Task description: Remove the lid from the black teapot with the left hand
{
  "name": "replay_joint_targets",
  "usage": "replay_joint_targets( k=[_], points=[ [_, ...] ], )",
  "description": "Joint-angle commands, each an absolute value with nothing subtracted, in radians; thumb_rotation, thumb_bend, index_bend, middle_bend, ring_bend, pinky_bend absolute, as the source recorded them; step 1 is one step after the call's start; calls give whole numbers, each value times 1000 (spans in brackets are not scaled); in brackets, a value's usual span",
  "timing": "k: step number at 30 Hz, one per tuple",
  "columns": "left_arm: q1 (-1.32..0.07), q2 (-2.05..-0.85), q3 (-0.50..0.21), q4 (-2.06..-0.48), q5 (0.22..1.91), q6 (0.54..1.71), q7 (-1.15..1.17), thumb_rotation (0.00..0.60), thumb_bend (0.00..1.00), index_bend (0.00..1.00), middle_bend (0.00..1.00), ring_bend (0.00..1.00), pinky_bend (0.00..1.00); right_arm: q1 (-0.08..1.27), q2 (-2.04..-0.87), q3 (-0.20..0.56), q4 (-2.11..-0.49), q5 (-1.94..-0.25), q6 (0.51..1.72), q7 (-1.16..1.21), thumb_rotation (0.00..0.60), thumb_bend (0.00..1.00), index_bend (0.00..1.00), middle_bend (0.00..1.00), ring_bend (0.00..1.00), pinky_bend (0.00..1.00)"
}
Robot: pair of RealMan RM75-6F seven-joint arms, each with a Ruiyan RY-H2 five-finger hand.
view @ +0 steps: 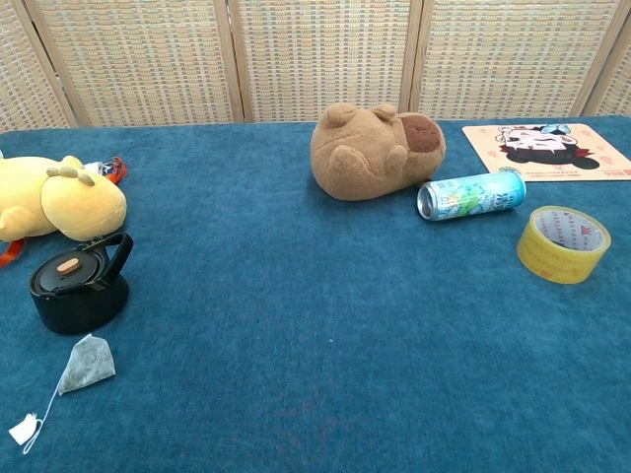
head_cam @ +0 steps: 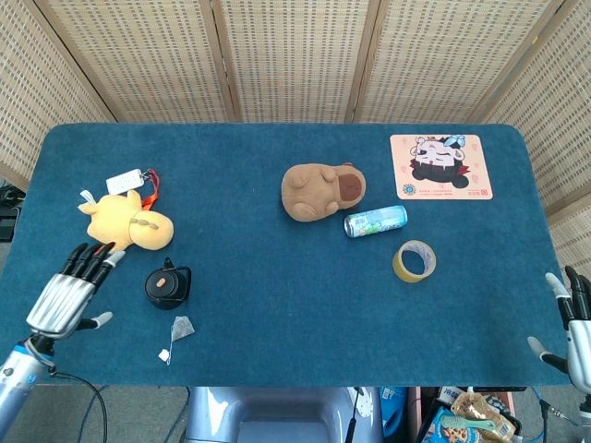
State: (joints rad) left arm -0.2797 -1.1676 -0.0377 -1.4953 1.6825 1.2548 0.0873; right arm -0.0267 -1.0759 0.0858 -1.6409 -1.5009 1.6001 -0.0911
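The black teapot (head_cam: pixel 167 286) stands on the blue table near the left front; its lid with a tan knob (view: pixel 68 265) sits on top and its handle arches to the right. My left hand (head_cam: pixel 70 293) hovers over the table just left of the teapot, fingers spread and empty, apart from the pot. My right hand (head_cam: pixel 574 330) stays off the table's right front corner, fingers apart, holding nothing. Neither hand shows in the chest view.
A tea bag (head_cam: pixel 181 328) with string lies just in front of the teapot. A yellow plush duck (head_cam: pixel 125 222) lies behind it. Further right are a brown plush (head_cam: pixel 319 191), a can (head_cam: pixel 375 221), a tape roll (head_cam: pixel 414 261) and a cartoon mat (head_cam: pixel 440 166).
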Motion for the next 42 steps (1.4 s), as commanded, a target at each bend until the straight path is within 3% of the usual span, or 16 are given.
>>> replay_joint_targets(
  k=[1,11,25,33,42],
  points=[
    [-377,-1218,-27,-1363,1756,1186,77,600,57,0,0,0,0,-24,-1078,88,-1640,-1495,1595,-94,600,0,0,0,0,0],
    [-439,-1318,-41,-1201,1684,1121,56,600,56,0,0,0,0,-19,-1082,88,-1638,-1484,1582,-97,600,0,0,0,0,0],
    [-476,-1450,-34,-1028,1642,1124,60,600,57,0,0,0,0,-10,-1089,87,-1636,-1472,1560,-101,600,0,0,0,0,0],
    [-484,-1494,-15,-1021,1653,1150,64,600,57,0,0,0,0,-9,-1085,88,-1637,-1469,1557,-88,600,0,0,0,0,0],
    [-491,-1492,20,-1141,1686,1172,114,600,57,0,0,0,0,-11,-1075,88,-1638,-1470,1560,-63,600,0,0,0,0,0]
  ],
)
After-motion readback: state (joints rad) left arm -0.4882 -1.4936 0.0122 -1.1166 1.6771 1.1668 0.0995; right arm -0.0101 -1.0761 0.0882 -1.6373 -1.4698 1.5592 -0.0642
